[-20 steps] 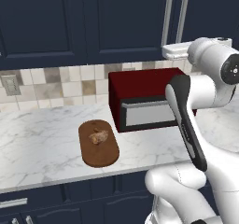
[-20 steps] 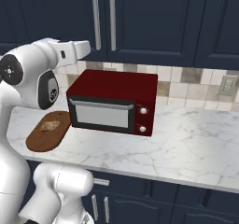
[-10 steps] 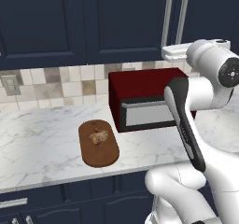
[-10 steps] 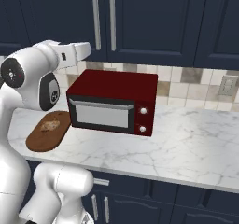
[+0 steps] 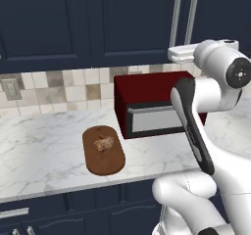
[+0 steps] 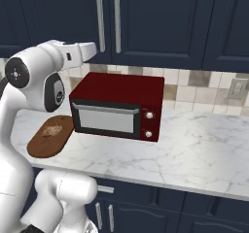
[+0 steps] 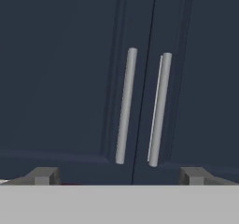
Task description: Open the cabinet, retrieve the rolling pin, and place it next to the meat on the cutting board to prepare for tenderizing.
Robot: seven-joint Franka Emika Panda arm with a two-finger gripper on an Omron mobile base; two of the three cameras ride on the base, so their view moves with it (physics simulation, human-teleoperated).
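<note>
The tall dark navy wall cabinet (image 7: 74,78) has both flat-panel doors shut, so the first step, opening it, is the one in hand. The claw (image 7: 119,175) is raised level with the doors' lower part and faces them squarely, its 2 small dark tips set wide apart with nothing between them. Ahead of it, not yet touched, hang the 2 long vertical silver bar handles: the left bar handle (image 7: 126,105) and the right bar handle (image 7: 159,109), smooth round rods either side of the seam.

The next move, as I judge it, calls for advancing onto 1 bar, closing around it and pulling along the door's arc; the slick rod may slip if gripped shallowly.

The rolling pin is presumably behind the doors; I cannot tell where. On the white marbled worktop (image 5: 44,146) lies the oval dark brown wooden cutting board (image 5: 103,151), flat and matte, with the small lumpy tan-brown meat (image 5: 103,143) on its far half. Just beside it stands the boxy dark red microwave (image 6: 116,106) with a grey door.
</note>
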